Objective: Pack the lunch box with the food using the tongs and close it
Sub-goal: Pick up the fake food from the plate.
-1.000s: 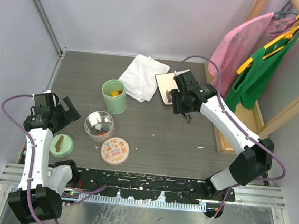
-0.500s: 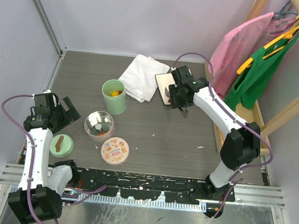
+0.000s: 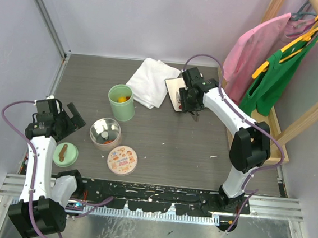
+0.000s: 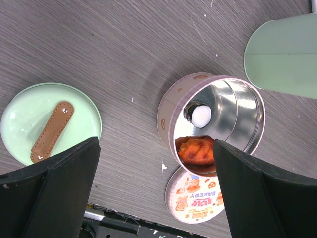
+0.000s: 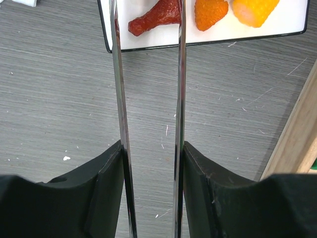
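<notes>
The step in hand looks like a pick from the tray. The right fingers (image 3: 190, 102), partly closed, clamp the tongs (image 5: 117, 99) from outside, one on each thin arm. The arms run side by side with a clear gap between them, so the tongs are held but not squeezed shut. They reach over the white tray (image 5: 277, 27), which sits toward the far edge of the worktop (image 3: 168, 137), right of its middle and just beside a white cloth (image 3: 151, 81). The food (image 5: 210, 10) on it lies along the tray's near rim. A red drumstick-shaped piece (image 5: 153, 17) lies between the tong arms in the wrist view, with an orange piece and a yellow-orange one to its right. The tong tips run out of view, so I cannot tell whether they touch the tray. The lunch box (image 4: 166, 116), which I take to be the round printed tin, stands open toward the near left corner. It holds an orange piece and something white, and its printed lid (image 3: 122, 159) lies just beside it. The left fingers (image 3: 72, 116) hang over that spot spread wide, holding nothing. Next, I judge, the tips must settle either side of the red piece and the right fingers must press the arms together. The piece can then be lifted and carried across to the tin without easing the squeeze.
</notes>
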Robot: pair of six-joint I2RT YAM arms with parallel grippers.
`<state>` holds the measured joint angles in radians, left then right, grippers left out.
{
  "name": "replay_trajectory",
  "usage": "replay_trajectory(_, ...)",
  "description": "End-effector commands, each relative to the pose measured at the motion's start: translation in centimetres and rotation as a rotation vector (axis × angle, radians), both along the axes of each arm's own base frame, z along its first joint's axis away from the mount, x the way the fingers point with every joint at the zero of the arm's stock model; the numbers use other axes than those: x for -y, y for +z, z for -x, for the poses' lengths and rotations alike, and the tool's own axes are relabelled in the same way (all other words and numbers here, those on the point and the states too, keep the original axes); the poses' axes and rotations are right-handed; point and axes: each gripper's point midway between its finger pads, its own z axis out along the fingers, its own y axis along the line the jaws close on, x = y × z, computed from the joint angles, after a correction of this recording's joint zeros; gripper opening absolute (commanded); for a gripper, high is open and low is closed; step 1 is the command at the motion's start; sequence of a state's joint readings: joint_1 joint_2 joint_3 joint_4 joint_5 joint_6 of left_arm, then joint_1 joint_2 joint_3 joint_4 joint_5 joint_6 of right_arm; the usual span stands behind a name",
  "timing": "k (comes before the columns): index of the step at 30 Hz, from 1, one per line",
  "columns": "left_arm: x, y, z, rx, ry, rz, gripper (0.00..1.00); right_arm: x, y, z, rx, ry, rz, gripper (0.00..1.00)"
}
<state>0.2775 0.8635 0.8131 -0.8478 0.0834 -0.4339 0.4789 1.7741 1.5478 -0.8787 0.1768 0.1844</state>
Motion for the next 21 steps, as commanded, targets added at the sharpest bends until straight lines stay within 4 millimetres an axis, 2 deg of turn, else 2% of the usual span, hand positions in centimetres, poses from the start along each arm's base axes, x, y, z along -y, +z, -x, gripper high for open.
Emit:
replay_trajectory(1,-0.2,0.7,-0.7,0.042,0.002,-0.005,0.98,-0.9,2.0,-2.1,0.077,0.012,-0.040,0.51)
replay_trajectory(13,-0.2,0.7,-0.8,0.041,0.003,-0.006,0.98,-1.3,0.7,-2.4,0.041,0.022,-0.047,0.46)
replay_trajectory(21,-0.2,0.6,-0.7,0.039,0.002,-0.005,0.98,-1.4,0.8,-2.3,0.039,0.022,-0.054,0.43)
